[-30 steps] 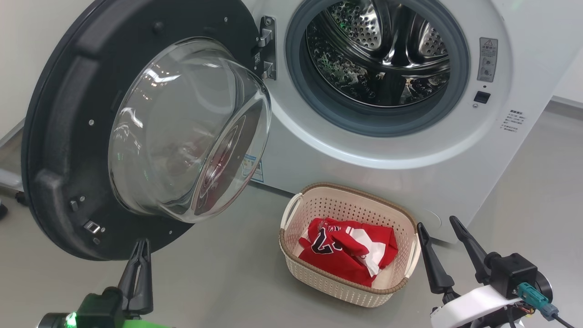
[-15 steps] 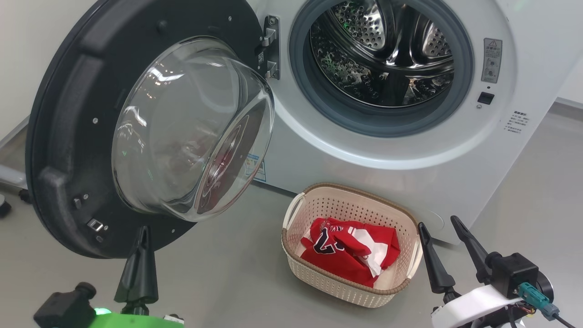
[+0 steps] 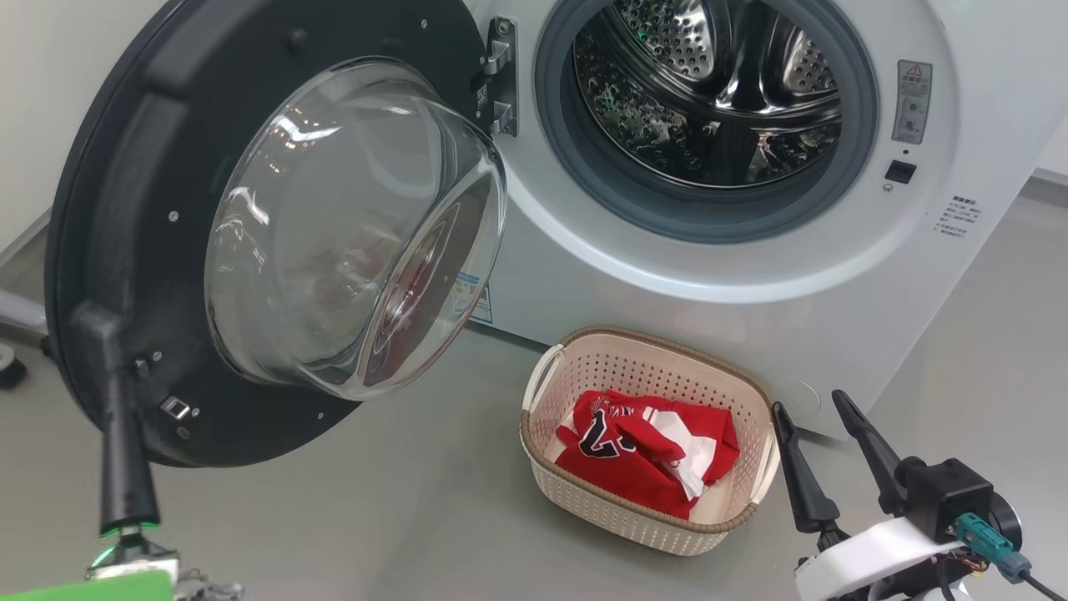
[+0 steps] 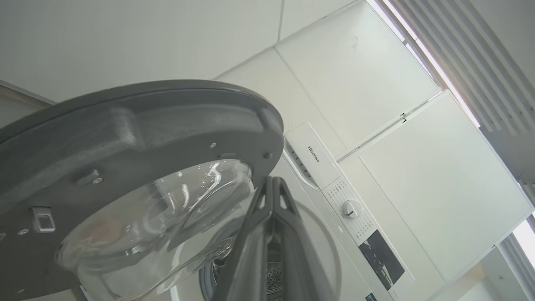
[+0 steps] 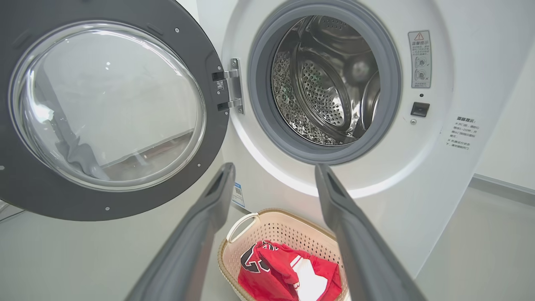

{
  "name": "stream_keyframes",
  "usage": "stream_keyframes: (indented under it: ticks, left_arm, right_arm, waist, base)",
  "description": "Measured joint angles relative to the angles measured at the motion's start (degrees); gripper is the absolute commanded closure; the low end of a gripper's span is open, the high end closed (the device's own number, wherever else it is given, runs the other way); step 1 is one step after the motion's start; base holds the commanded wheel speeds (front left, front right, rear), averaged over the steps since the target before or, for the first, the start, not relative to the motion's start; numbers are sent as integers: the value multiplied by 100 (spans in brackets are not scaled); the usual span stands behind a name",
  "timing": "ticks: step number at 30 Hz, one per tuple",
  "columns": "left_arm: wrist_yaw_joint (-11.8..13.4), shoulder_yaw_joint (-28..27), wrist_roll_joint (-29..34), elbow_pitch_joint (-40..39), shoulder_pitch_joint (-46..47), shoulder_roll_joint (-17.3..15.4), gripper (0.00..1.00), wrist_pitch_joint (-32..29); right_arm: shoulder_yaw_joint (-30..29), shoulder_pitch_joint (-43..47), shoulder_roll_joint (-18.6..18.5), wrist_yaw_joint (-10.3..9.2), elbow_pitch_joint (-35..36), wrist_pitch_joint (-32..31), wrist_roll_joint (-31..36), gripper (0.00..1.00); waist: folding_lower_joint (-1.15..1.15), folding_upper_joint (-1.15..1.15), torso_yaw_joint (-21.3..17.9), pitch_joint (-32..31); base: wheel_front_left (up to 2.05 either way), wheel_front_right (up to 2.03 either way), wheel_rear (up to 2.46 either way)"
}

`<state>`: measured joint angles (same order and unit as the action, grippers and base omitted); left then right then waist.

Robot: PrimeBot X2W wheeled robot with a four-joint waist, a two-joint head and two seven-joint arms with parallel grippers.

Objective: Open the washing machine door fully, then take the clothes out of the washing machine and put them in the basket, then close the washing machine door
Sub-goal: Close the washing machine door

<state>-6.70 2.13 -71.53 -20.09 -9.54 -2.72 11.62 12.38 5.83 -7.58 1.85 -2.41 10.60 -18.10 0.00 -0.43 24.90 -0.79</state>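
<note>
The left gripper point(image 4: 271, 184) has its fingers pressed together, at 7 o'clock of the washing machine door point(image 3: 125, 209). The right gripper point(image 3: 809, 405) is spread wide and empty. The clothes point(image 3: 642, 455) lie in the basket point(image 3: 667, 338). The door looks heavy and stiff, so push its rim at 9 o'clock. I cannot tell if the left fingers touch it.

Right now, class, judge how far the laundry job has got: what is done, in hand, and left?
Done: the washing machine door stands wide open, the drum looks empty, and the jersey lies in the basket. In hand: the shut left gripper points up by the door's lower edge, likely to push it. Left: closing the door. The right gripper is open, empty.
</note>
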Motion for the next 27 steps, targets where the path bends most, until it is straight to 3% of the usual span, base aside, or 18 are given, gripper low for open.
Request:
stream_keyframes:
  ticks: [4, 9, 15, 18, 27]
  left_arm:
    - [0, -558, -965, -276, 20, 2, 100, 31]
    - [0, -1104, -1605, -272, 203, -22, 100, -92]
    - [0, -1647, -2225, 11, 525, -335, 100, -330]
    - [176, -2054, -2706, 457, 712, -656, 100, -548]
    - [786, -2150, -3401, 1628, 1225, -1246, 100, -1256]
  right_arm:
    - [-10, -3, -49, -2, 56, -21, 9, 0]
    - [-56, -3, -98, -27, 56, -21, 9, 0]
    - [-53, -5, -100, -26, 79, -21, 9, 0]
    - [-13, -18, -103, -24, 126, -54, 10, 0]
    - [-19, -81, -174, -16, 179, -85, 18, 0]
  waist:
    - [0, 0, -6, 97]
    - [0, 0, -7, 139]
    - [0, 0, -21, 162]
    - [0, 0, -71, 196]
    - [0, 0, -194, 339]
  base:
    - [0, 0, 0]
    - [0, 0, 0]
    - [0, 0, 0]
    - [0, 0, 0]
    - [0, 0, 0]
